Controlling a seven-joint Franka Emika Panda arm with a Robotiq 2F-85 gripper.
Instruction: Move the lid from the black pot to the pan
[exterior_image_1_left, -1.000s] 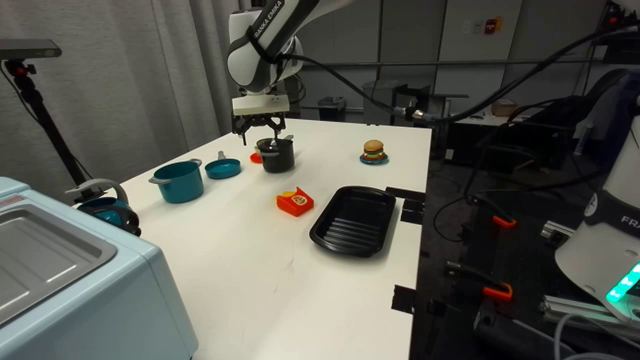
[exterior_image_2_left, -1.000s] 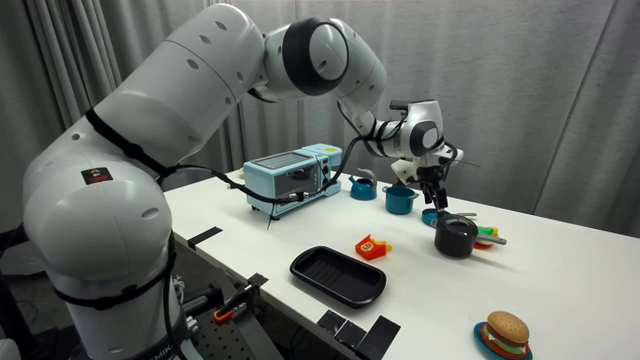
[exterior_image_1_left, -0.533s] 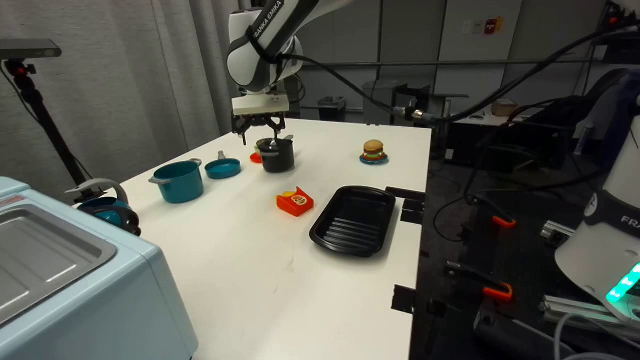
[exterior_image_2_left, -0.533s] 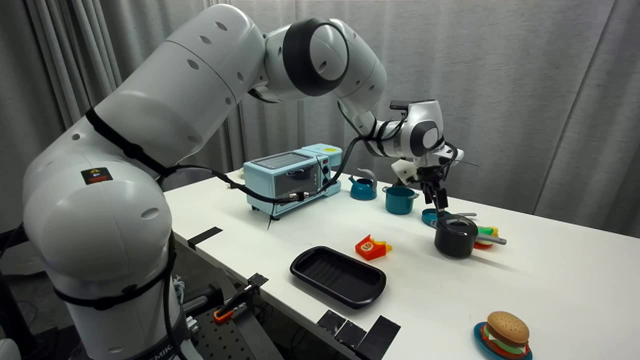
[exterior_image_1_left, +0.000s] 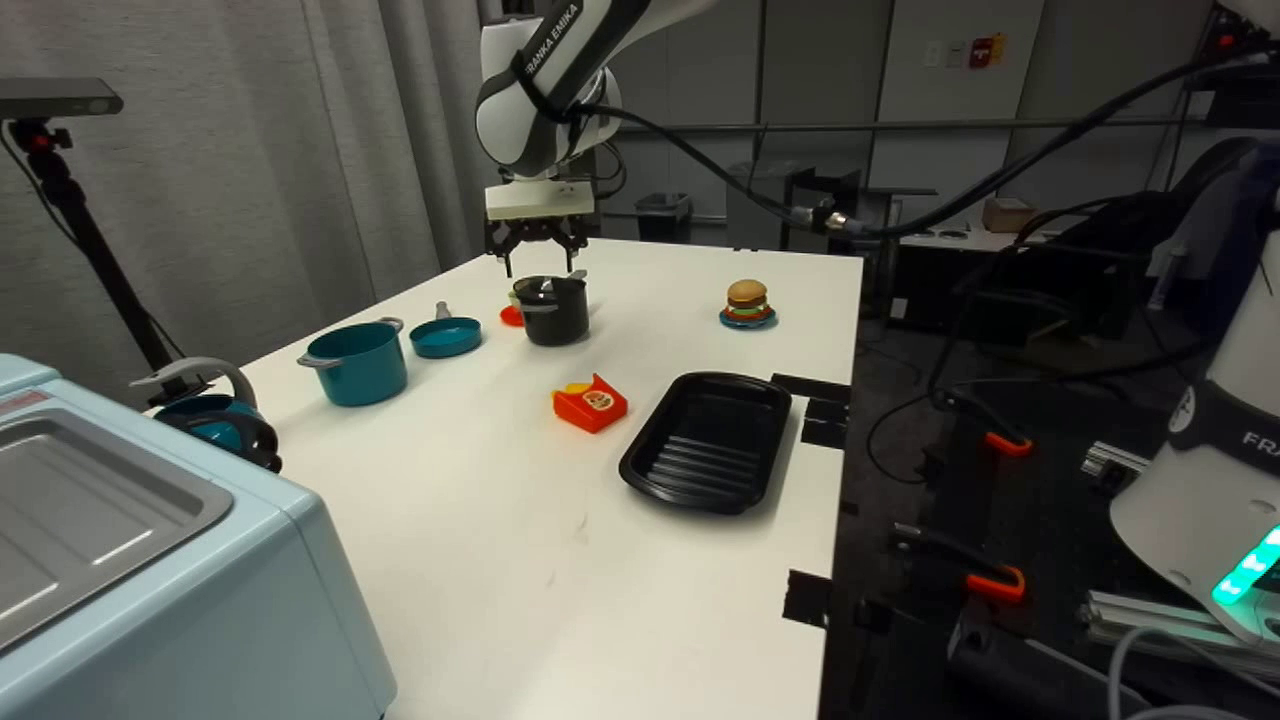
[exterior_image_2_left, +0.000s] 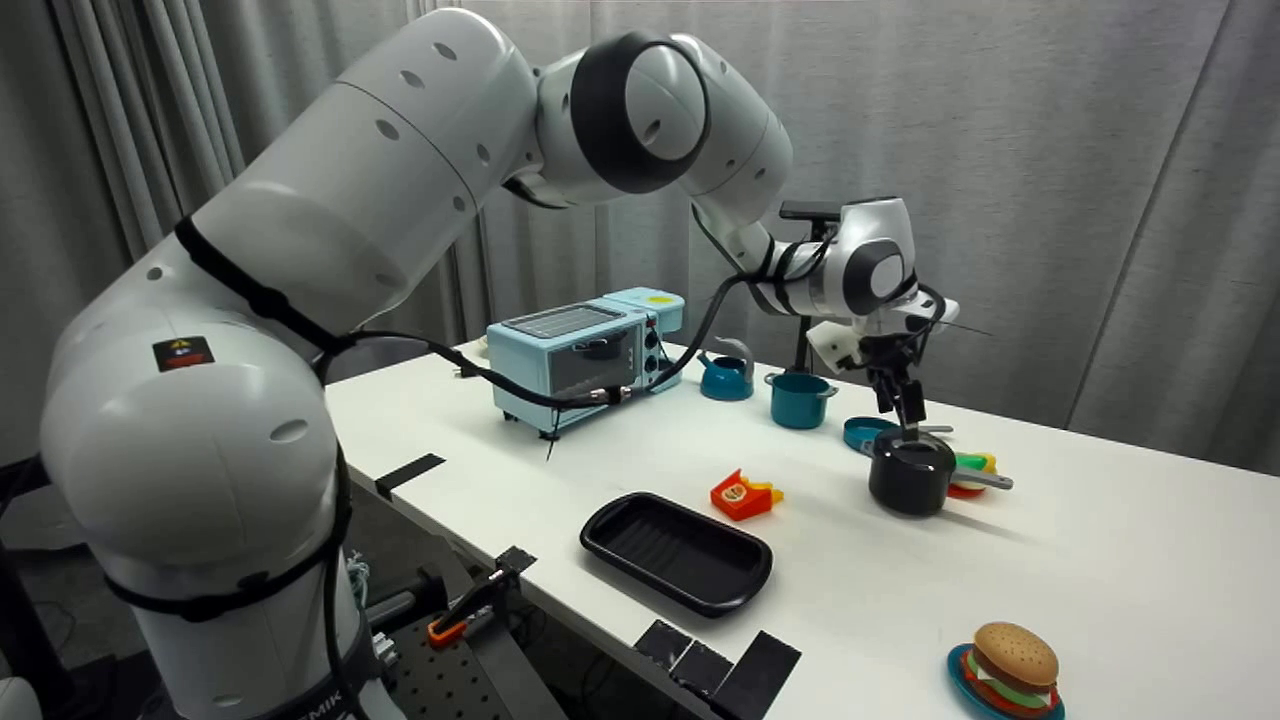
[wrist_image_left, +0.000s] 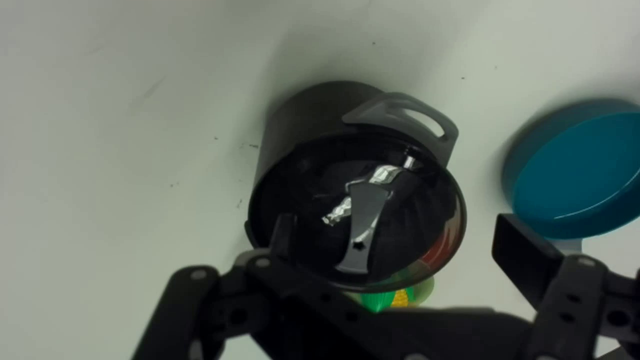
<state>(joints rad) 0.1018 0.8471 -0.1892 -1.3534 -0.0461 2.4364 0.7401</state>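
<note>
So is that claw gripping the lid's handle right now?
No, in the wrist view the open gripper has its fingers wide apart, with neither touching the handle of the lid.

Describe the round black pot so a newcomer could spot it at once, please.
On the white table, find the boxy light-blue toaster oven, then the deep round teal pot. Even farther from the oven stands the round black pot. Unlike that open teal pot, it wears a round dark glossy lid.
</note>
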